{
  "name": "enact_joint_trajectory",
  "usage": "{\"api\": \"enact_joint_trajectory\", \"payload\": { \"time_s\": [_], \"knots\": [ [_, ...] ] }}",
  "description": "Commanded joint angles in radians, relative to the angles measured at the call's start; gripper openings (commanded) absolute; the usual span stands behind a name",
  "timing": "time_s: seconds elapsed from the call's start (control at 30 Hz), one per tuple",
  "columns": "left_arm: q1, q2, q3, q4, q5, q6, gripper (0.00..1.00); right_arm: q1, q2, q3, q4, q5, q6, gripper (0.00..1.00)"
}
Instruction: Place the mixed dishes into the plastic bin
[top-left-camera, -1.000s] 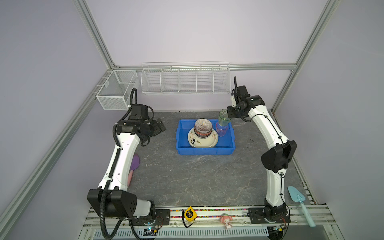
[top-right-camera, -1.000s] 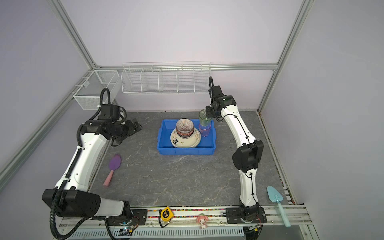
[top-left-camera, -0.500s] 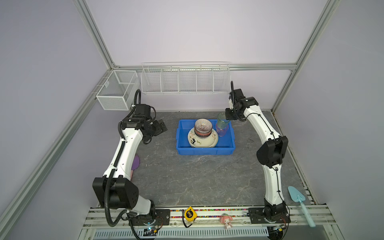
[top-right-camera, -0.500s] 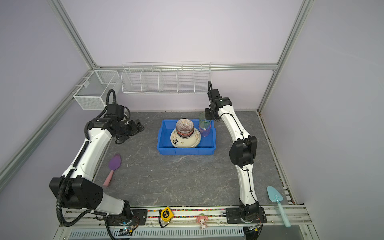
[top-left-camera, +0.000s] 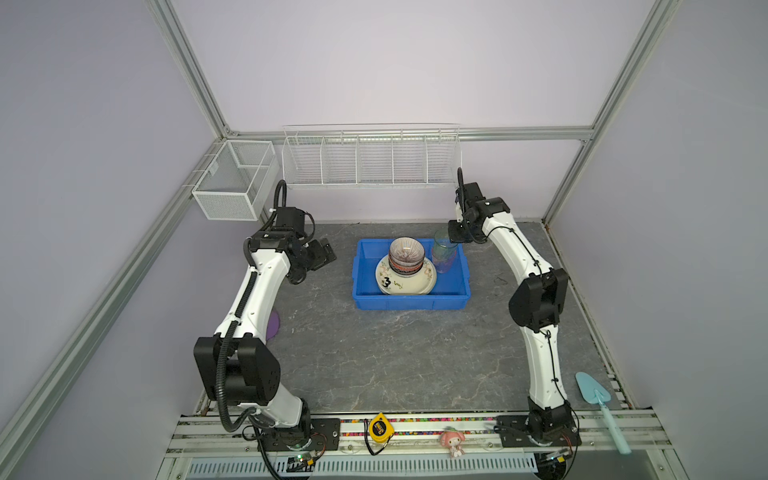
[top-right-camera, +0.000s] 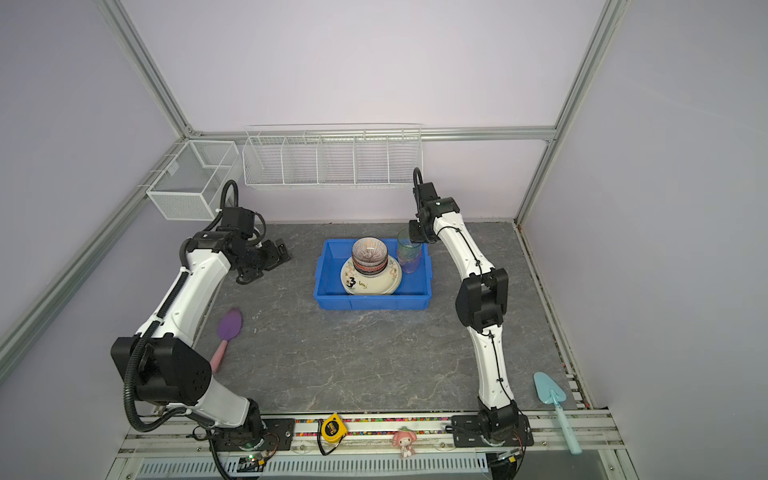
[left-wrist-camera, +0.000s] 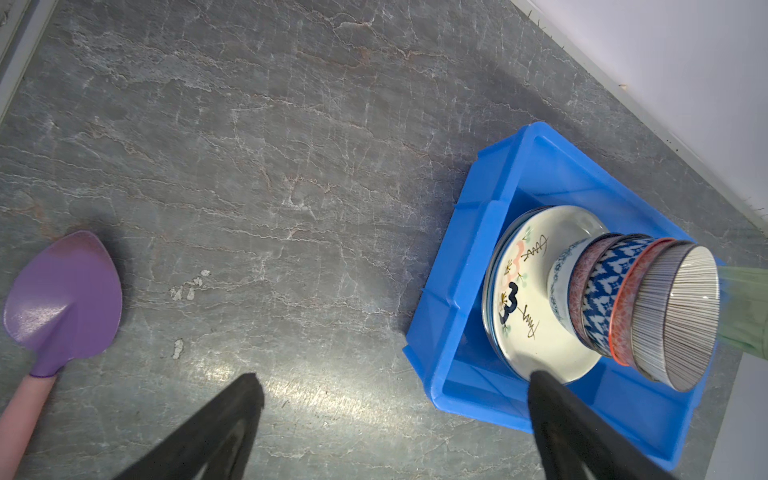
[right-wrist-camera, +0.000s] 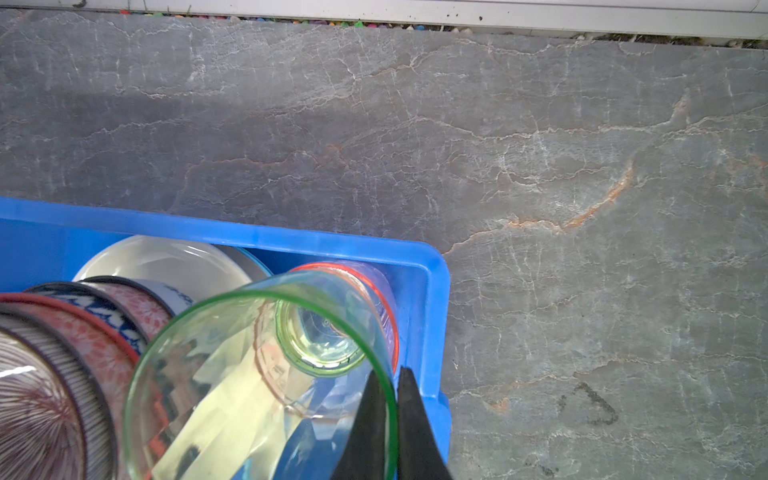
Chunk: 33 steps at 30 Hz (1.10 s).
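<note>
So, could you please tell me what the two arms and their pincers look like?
The left arm and right arm have white tube-like segments joined by chunky black joints. A ribbed black hose loops along the left one; a thin black cable runs down the right one. The left pincer and right pincer are plain black and taper to points.

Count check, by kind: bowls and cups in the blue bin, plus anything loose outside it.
Bowls: 5, stacked on the plate marked 3
Cups: 2, green cup nested in pink cup
Spatulas: 2, purple spatula, light-blue spatula
Tape measure: 1
Doll: 1
Total: 11
</note>
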Motion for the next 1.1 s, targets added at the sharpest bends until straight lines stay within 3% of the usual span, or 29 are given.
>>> {"api": "enact_joint_trajectory", "payload": {
  "time_s": [0.0, 0.27, 0.67, 1.07],
  "knots": [
    [0.006, 0.021, 0.038, -0.003, 0.017, 0.022, 0.99, -0.004, 0.016, 0.001, 0.017, 0.02, 0.002, 0.07],
    [0.006, 0.023, 0.027, 0.029, 0.031, 0.023, 0.99, -0.001, 0.006, -0.047, 0.039, 0.058, -0.002, 0.07],
    [0.006, -0.082, -0.086, 0.183, 0.057, 0.028, 0.99, 0.028, 0.01, -0.074, 0.043, 0.113, -0.022, 0.11],
    [0.006, -0.209, -0.21, 0.281, 0.024, 0.047, 0.99, 0.029, -0.097, -0.116, 0.069, 0.108, -0.021, 0.37]
  ]
}}
